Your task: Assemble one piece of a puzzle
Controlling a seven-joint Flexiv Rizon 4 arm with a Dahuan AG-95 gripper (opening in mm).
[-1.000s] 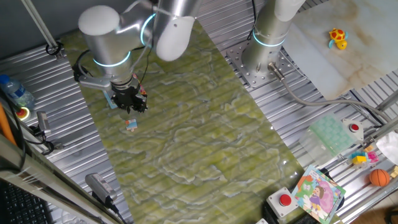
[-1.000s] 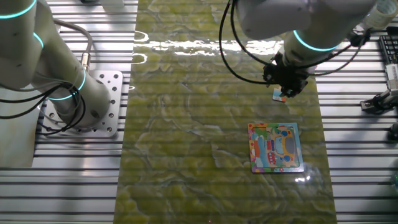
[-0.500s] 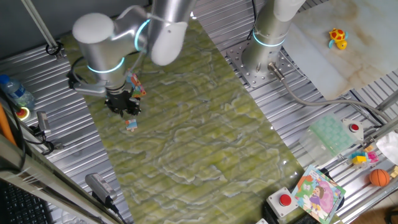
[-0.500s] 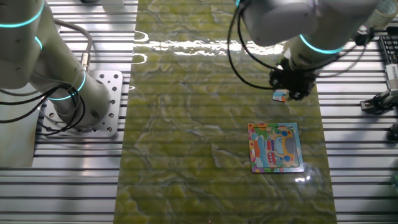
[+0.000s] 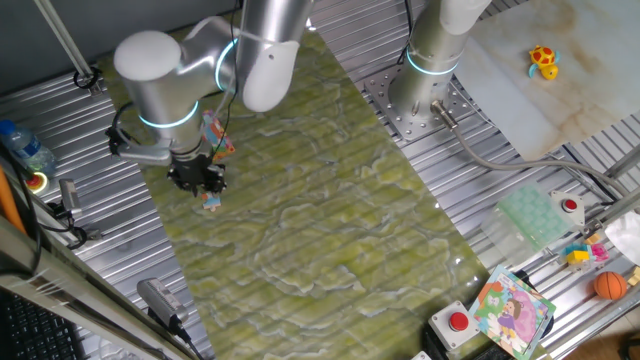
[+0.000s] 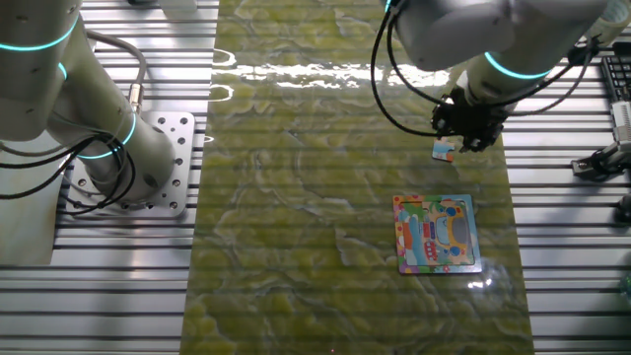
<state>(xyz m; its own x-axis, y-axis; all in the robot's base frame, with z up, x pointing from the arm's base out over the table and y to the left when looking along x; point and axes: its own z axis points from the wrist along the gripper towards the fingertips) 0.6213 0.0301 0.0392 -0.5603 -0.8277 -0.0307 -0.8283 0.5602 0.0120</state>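
Note:
The piece is a tiny light-blue and white bit lying on the green mat; it also shows in the other fixed view. My gripper hangs low right beside and above it, dark fingers pointing down, open and holding nothing; it shows in the other fixed view too. The puzzle lies flat on the mat, apart from the piece, with a light-blue border and a bus picture. In the one fixed view only a corner of the puzzle shows behind the arm.
A second arm's base is bolted at the mat's edge; it also shows in the other fixed view. A larger colourful board with a purple figure, red buttons and small toys lie at the table's corner.
My gripper has shifted sideways past the piece and come down closer to the mat. The piece and the puzzle have not moved.

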